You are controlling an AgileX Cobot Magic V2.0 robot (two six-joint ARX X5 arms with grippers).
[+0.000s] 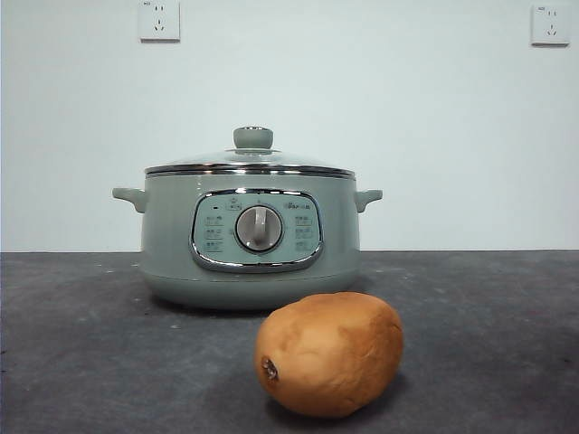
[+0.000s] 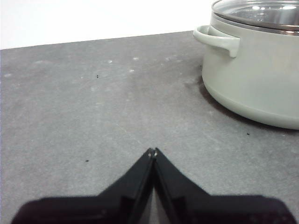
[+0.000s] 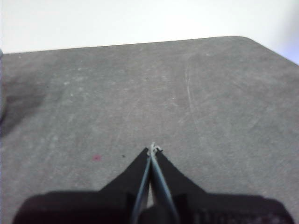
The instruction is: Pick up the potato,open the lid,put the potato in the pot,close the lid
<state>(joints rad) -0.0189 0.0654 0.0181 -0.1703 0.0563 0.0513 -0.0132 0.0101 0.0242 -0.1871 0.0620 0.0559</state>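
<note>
Nothing had started: the potato [image 1: 329, 353] lay on the dark surface [image 1: 81, 344] just in front of the pot [image 1: 249, 237], apart from it, and the lid [image 1: 251, 161] sat shut on the rim. The left gripper [image 2: 153, 151] waited near the pot's handle side w/ jaws pressed together, holding nothing; the right gripper [image 3: 153, 149] sat over bare surface, jaws likewise closed & empty. Main risks, judging from here: the potato was round and smooth, so an off-centre pinch could squirt it away or roll it vs. the pot; the lid knob [image 1: 253, 137] was small, easy to slip off. Neither wrist view showed the potato, so which arm was nearer was unclear.
</note>
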